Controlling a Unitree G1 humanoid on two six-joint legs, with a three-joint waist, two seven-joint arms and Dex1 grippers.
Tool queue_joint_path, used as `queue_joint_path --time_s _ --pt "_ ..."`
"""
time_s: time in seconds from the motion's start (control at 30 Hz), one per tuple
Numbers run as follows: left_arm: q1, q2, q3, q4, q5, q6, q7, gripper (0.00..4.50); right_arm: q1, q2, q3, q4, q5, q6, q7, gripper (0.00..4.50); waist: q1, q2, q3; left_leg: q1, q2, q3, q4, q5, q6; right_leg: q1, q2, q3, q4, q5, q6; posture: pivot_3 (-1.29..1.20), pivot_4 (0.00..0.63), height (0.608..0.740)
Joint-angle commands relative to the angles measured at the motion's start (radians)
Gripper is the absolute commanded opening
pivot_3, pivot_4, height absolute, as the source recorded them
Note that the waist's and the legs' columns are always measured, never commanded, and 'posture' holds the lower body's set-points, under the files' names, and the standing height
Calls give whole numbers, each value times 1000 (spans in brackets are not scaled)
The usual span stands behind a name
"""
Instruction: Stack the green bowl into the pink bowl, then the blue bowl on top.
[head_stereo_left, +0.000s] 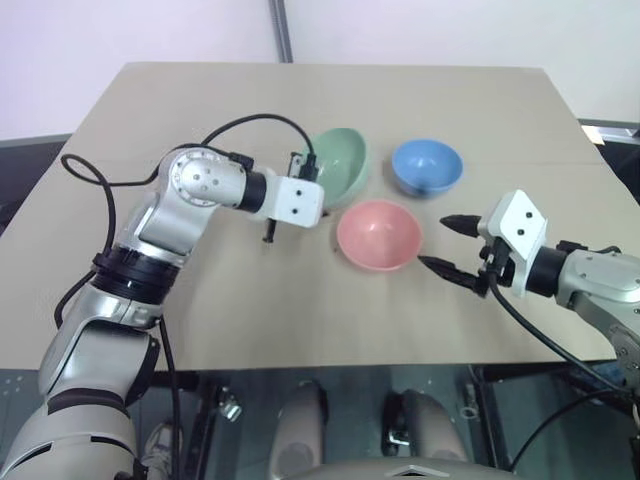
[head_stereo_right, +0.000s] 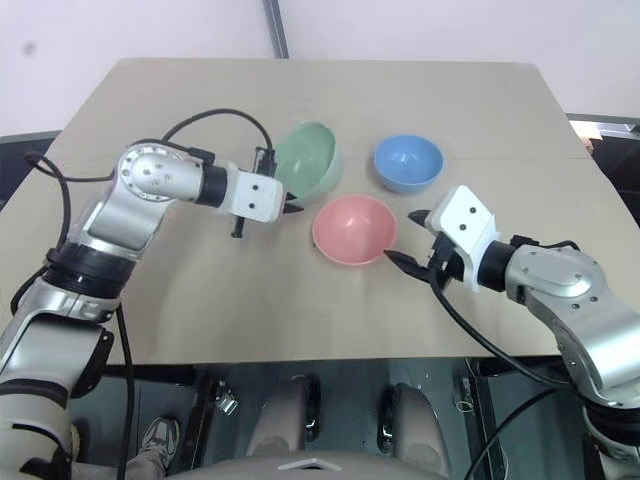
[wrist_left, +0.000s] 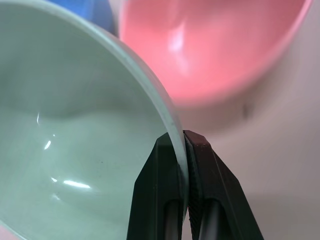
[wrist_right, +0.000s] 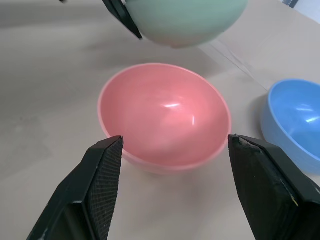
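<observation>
Table (head_stereo_left: 200, 310) bare near edge; left gripper (wrist_left: 184, 150) pinches green bowl (head_stereo_left: 340, 165) rim.

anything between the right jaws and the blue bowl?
No, just bare table. In the left eye view the open right gripper sits below the blue bowl with nothing between; the pink bowl lies off to its side.

Looks like a lab or robot test room. A plain beige worktop (head_stereo_left: 200, 330) sits against a bare white wall (head_stereo_left: 120, 30), with a grey pole (head_stereo_left: 283, 30) rising at the far edge. Three plain bowls (head_stereo_left: 378, 234) are laid out like test props, nothing homely around them. Dark equipment shows at the far right edge (head_stereo_left: 610, 130), and black cables (head_stereo_left: 560, 350) trail loose.
</observation>
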Motion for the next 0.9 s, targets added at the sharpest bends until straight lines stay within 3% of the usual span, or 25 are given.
queue_joint_path --time_s 0.03,0.07,0.1,0.13,0.3,0.43,0.53,0.63,0.67,0.77,0.9 --pt "-38 -19 38 -112 -87 64 -40 105 8 -22 -55 0 -3 -32 -10 3685 0 0 0 0 0 0 1 0 0 0 0 0 0 0 0 0 150 740" --pt "-35 -25 33 -126 -102 73 -53 105 11 -26 -59 4 -3 -35 -11 3685 0 0 0 0 0 0 1 0 0 0 0 0 1 0 0 0 150 740" --pt "-32 -29 31 -135 -111 81 -62 733 12 -28 -61 7 -3 -37 -13 3685 0 0 0 0 0 0 1 0 0 0 0 0 1 0 0 0 150 740" --pt "-31 -34 29 -139 -114 86 -62 995 13 -31 -62 9 -2 -39 -14 3685 -1 0 0 0 0 0 2 0 0 1 0 0 1 0 0 0 150 740" --pt "-30 -96 20 -118 -96 58 -20 3438 21 -43 -64 24 -13 -53 -26 3685 -2 0 0 1 0 -1 4 0 0 1 0 0 3 0 1 0 150 740" --pt "-1 -87 90 -117 -123 123 29 3438 16 -62 -48 78 -55 -116 -15 3685 -10 0 0 1 0 -1 5 0 0 1 0 0 4 -1 1 0 150 740" --pt "53 -72 192 -150 -193 290 95 3438 -29 -88 17 218 -145 -266 24 3685 -22 0 0 1 0 -2 7 0 0 1 0 0 6 -1 1 0 150 740" --pt "179 -93 340 -206 -269 333 204 3438 -129 -100 111 431 -257 -457 82 3685 -37 1 0 3 0 -1 7 0 0 1 0 3 7 -1 1 0 150 740" --pt "219 -70 376 -231 -345 444 179 3710 -174 -97 145 514 -293 -522 105 3685 -40 0 0 3 0 -3 7 0 0 1 1 3 7 -1 1 0 150 740" --pt "391 -39 475 -358 -409 543 217 4405 -361 -53 254 841 -397 -740 192 3685 -60 0 1 4 0 -3 7 0 0 0 2 5 10 -1 1 0 150 740" --pt "526 -73 576 -467 -463 542 311 4405 -536 18 324 1177 -478 -961 262 3685 -48 -1 2 3 0 -4 8 0 0 -1 3 5 12 -1 1 0 150 740"
